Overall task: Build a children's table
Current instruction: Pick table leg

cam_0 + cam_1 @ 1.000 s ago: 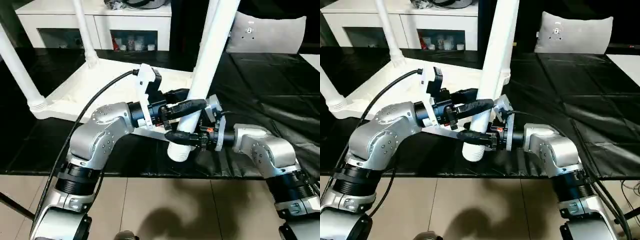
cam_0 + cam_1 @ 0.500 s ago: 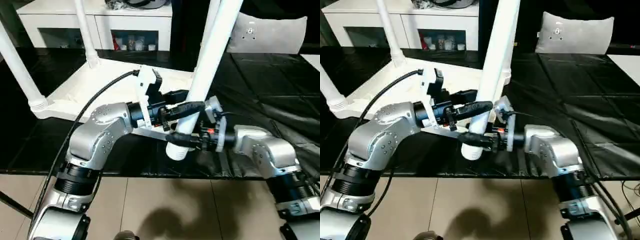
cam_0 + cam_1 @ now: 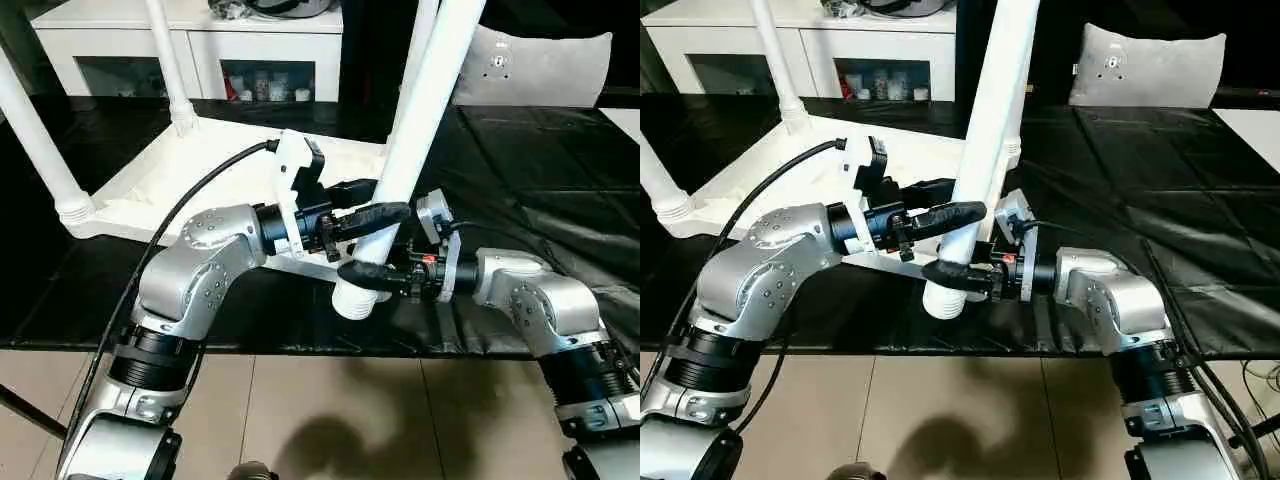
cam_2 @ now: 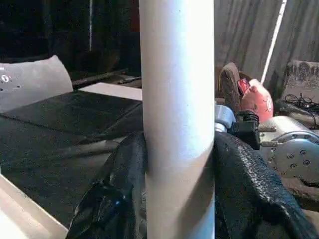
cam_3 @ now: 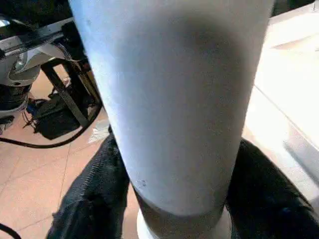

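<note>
Lying upside down on the black-covered bench (image 3: 540, 170), the white tabletop (image 3: 190, 170) already carries legs standing in three of its corners, far left, far right and near left. One loose leg (image 3: 415, 120) leans over the near right corner, its wide ribbed end (image 3: 355, 300) hanging just past the near edge, not yet in a socket. Both arms grip it low down: the left gripper (image 4: 179, 199) has its fingers pinched on the shaft, and the right gripper (image 5: 174, 199), just below, wraps its fingers around the thick end. To seat it well, I judge the leg should be stood upright over the corner socket first, then pressed and turned squarely, both grips kept firm so it cannot slip.
</note>
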